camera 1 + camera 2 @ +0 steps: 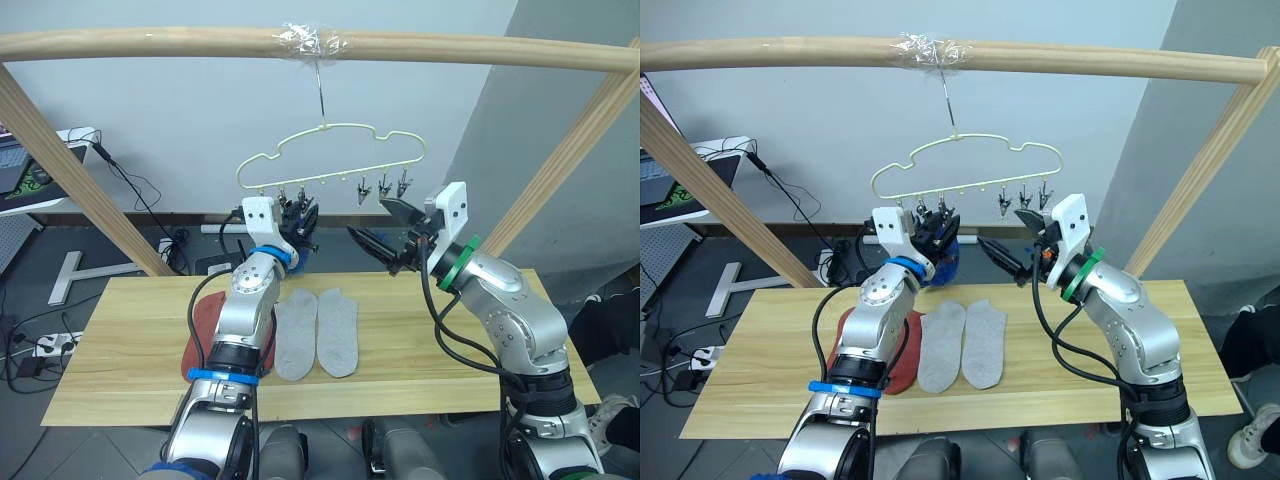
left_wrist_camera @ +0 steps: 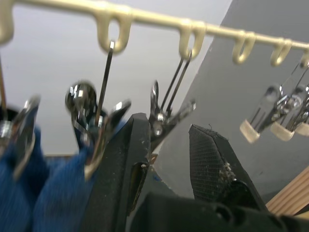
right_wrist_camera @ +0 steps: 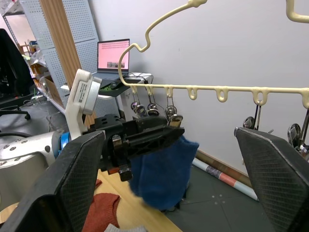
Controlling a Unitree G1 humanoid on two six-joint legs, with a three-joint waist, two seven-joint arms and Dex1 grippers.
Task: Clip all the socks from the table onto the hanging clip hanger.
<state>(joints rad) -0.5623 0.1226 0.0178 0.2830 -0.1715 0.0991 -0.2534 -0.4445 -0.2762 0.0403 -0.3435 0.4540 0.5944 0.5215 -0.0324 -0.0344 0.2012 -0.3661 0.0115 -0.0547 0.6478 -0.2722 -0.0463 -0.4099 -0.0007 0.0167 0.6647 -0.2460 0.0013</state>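
The pale clip hanger (image 1: 345,177) hangs by its hook from the wooden pole. A blue sock (image 3: 161,169) hangs from the clips at its left end. My left gripper (image 1: 300,218) is raised to those clips and stands open, with one metal clip (image 2: 161,116) just above its fingertips. My right gripper (image 1: 385,228) is wide open in the air under the free clips (image 1: 385,188) at the hanger's right end, holding nothing. Two light grey socks (image 1: 318,333) lie side by side on the table (image 1: 450,360). A rust-red sock (image 1: 205,325) lies to their left, partly hidden by my left arm.
The round pole frame (image 1: 200,42) spans the top, and its slanted legs (image 1: 70,170) come down at both sides behind the table. A laptop (image 3: 113,55) stands on a stand off to the left. Cables lie on the floor beyond the table.
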